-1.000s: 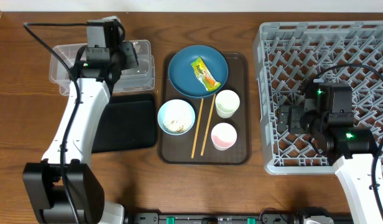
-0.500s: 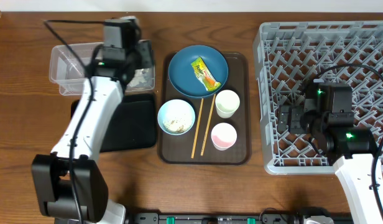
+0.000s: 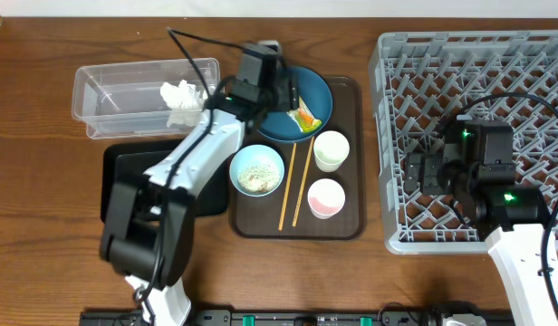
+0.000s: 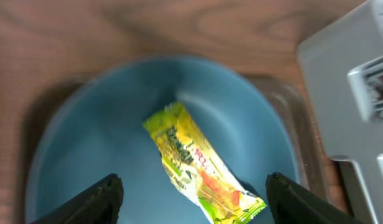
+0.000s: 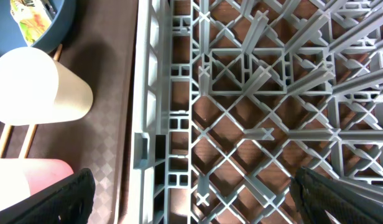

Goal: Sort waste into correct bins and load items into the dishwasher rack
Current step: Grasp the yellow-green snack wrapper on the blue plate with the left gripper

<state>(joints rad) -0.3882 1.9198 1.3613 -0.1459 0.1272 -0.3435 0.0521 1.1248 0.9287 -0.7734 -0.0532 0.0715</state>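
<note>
My left gripper (image 3: 291,96) (image 4: 194,196) hangs open over the round dark-blue plate (image 3: 321,89) (image 4: 86,143). The yellow-green snack wrapper (image 3: 306,118) (image 4: 198,165) lies on the plate between the fingers, untouched. Crumpled white tissue (image 3: 181,95) sits in the clear box (image 3: 107,91); the flat black tray (image 3: 125,181) is in front of it. The light-blue bowl (image 3: 256,170) holds rice-like scraps. The pale green cup (image 3: 331,149) (image 5: 36,84), pink cup (image 3: 325,196) (image 5: 30,177) and chopsticks (image 3: 286,195) rest on the tray. My right gripper (image 3: 415,172) (image 5: 194,186) is open and empty above the left edge of the grey rack (image 3: 496,63) (image 5: 253,93).
The plate, bowl, cups and chopsticks all lie on a dark brown serving tray (image 3: 347,226) in the middle of the wooden table. The rack fills the right side. My left arm reaches across the tray's back-left corner, partly hiding the plate.
My left arm has swung right from over the clear box to over the blue plate, and its jaws have opened. The tissue now lies in the box. The right arm has not moved.
</note>
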